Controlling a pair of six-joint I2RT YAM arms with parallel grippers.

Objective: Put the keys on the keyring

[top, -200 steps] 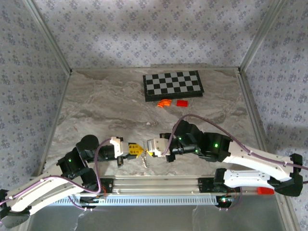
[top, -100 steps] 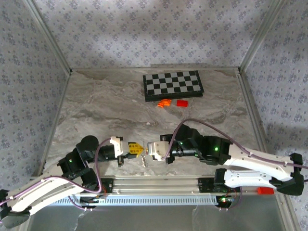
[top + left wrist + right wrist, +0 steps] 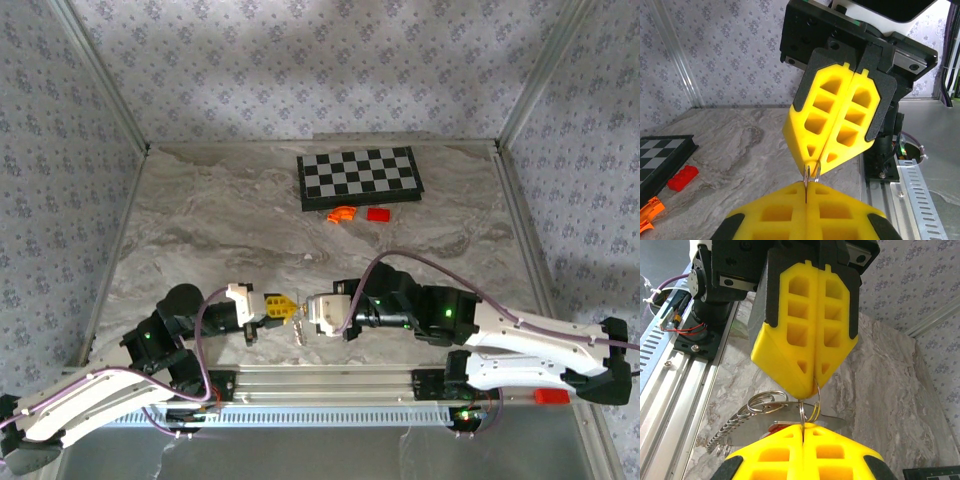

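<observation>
keys [image 3: 790,423], a flat silvery blade with a bit of red on it, hung low over the near edge of the marble table [image 3: 220,240], just beneath the spot where the two grippers met tip to tip. beside the blade, in the right wrist view, a couple of split rings [image 3: 762,403] lay looped together, and the keyring [image 3: 722,436], a thin beaded metal chain, trailed down and to the left from them. from above, the whole bundle showed as a small glinting cluster dangling between the arms, close to the rail at the front. the left gripper [image 3: 284,308] had its yellow fingers pressed together, and so did the right gripper [image 3: 306,311], the two pairs of tips facing each other and nearly touching. between them stood two small wire rings [image 3: 811,171], upright, and each pair of tips seemed to be pinching its own ring, one from each side. whether the blade was threaded on either ring, i could not tell. well apart from all this, at the far side of the table, sat a black-and-white chessboard [image 3: 360,177], with an orange curved piece [image 3: 343,214] and a red block [image 3: 377,214] just in front of it, side by side.
</observation>
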